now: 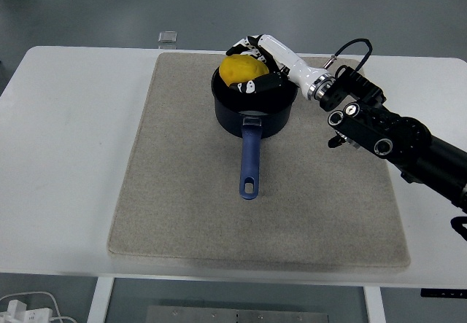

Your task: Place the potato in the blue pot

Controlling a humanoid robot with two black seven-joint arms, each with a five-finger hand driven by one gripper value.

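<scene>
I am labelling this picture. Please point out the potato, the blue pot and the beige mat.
potato (241,69), head view, yellow top.
blue pot (250,162), head view, middle of handle.
beige mat (182,192), head view, bare left part.

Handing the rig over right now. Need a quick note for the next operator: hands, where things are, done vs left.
Right hand: shut on the potato, holding it over the far rim of the blue pot, about level with the opening.
Left hand: not in view.
Blue pot: upright on the grey mat, at its far middle part, handle pointing toward the near edge of the white table.
Done: potato picked up and brought to the pot.
Left: lower it inside, open the fingers, pull the hand clear. The potato is not released yet.
</scene>
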